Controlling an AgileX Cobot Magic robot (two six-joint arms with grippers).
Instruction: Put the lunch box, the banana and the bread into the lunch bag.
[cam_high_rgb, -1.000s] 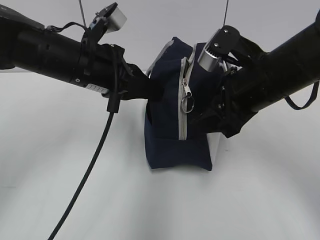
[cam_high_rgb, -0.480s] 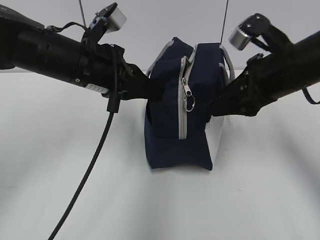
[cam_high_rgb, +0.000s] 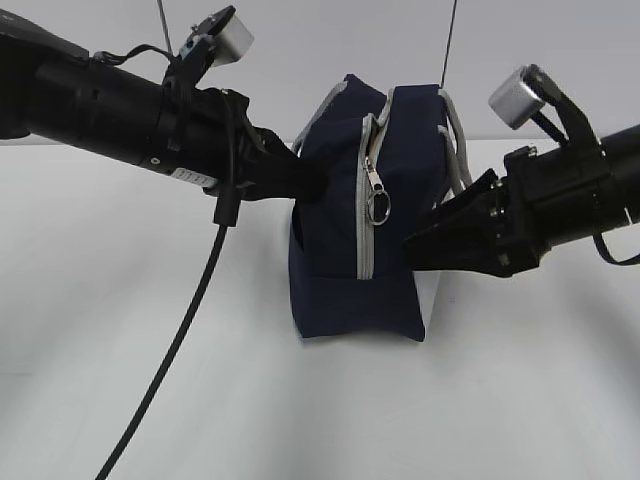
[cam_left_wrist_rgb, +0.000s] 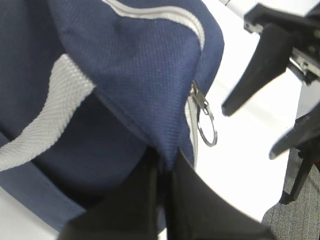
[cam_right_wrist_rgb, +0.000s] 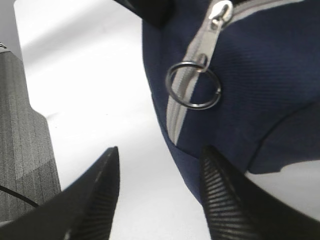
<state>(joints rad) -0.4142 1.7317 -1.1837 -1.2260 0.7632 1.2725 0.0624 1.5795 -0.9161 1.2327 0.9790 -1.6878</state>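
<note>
The navy lunch bag stands upright mid-table, its grey zipper running down the near end with a ring pull. My left gripper is shut on the bag's fabric at its left side; the left wrist view shows the cloth pinched between its jaws. My right gripper is open and holds nothing. Its tips point at the bag's right side, just below the ring pull, with the gap over bare table. The lunch box, the banana and the bread are out of view.
The white table surrounds the bag. A black cable hangs from the left arm down to the front edge. Grey carpet shows beside the table in the right wrist view.
The right arm has drawn back from the bag's right side and turned, so its open fingers now point at the bag below the ring pull. The left arm and the bag have stayed put.
</note>
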